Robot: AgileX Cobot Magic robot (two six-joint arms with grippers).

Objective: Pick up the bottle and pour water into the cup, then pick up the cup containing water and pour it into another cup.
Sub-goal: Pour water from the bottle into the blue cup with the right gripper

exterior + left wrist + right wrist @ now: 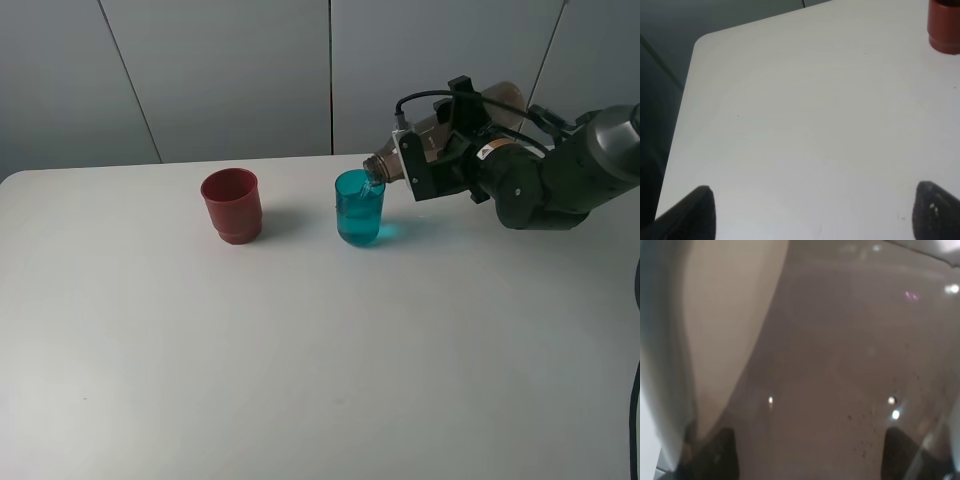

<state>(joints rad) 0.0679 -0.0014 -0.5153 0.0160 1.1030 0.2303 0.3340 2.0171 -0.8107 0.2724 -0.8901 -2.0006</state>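
At 1 o'clock on the table (150,330), seen from the high camera, the right gripper (432,155) is clamped around the body of the bottle (388,165), which is tipped almost level. Its long axis runs from the base at 3 o'clock to the open threaded neck at 9 o'clock. The mouth dips a little and hangs just over the 3 o'clock side of the teal cup's (359,210) rim. That is the relation the pour depends on: the cup stands upright at 8 o'clock from the gripper, right under the neck.

The bottle is smoky grey-brown, translucent and capless. In the right wrist view its wall fills the picture between two dark fingers (715,452). The teal cup is see-through and throws a blue glow on the table. I judge it holds some water, though the level is unclear.

The red cup (231,205) stands well apart, at 9 o'clock from the teal one. The left gripper (815,215) hangs spread wide and empty, so the right arm is much the nearer.
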